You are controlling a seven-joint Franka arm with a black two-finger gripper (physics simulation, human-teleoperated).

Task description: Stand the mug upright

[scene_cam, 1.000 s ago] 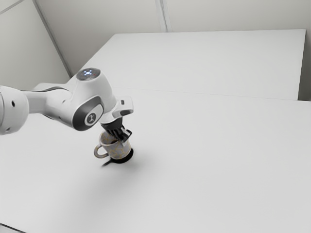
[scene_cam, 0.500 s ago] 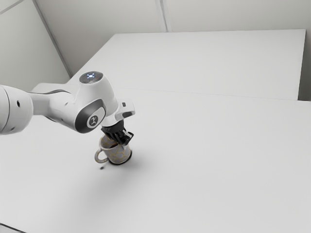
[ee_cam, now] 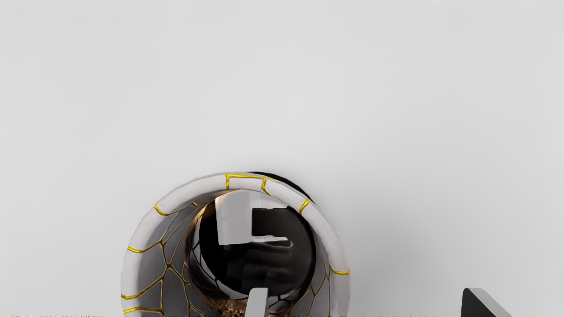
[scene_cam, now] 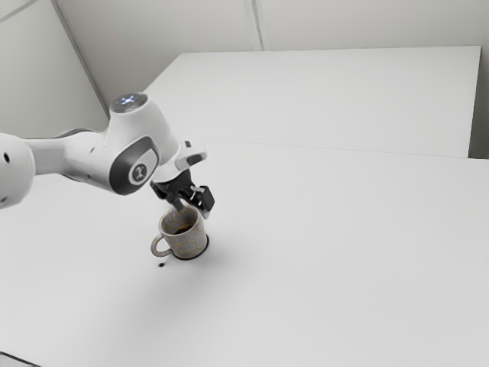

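And the gold-veined mug (scene_cam: 188, 244) stands upright on the worktop (scene_cam: 328, 252), handle (scene_cam: 155, 245) twd ext. view's L, w/ the claw (scene_cam: 193, 208) released above it, one finger (ee_cam: 257, 304) over its mouth, t'other outside its rim!

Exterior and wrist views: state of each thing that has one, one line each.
Patterned mug: upright or very nearly so, mouth up, on the table, handle toward the exterior view's left.
Mug contents: dark, glossy surface, below the rim.
Gripper: open, one finger over the mug's mouth, the other outside its rim.
Arm light: lit, bluish.
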